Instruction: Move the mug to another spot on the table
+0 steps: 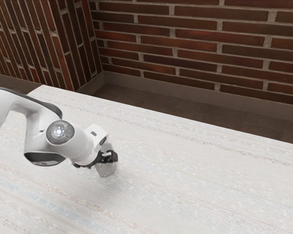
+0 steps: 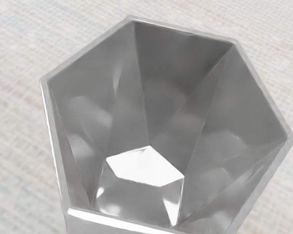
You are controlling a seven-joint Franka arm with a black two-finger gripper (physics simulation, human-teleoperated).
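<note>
The mug is a grey, faceted metal cup standing on the pale table, toward the exterior view's left. My gripper hangs right over the mug's top, at the end of the white arm that comes in from the left. In the wrist view I look straight down into the mug: a six-sided rim, shiny sloping inner walls and a bright bottom. One side of the rim lies just under my hand. I cannot tell whether the mug rests on the table or hangs slightly above it.
The table's surface stretches wide toward the exterior view's right and front. Its far edge borders a dark floor strip, with brick walls behind and at the left.
</note>
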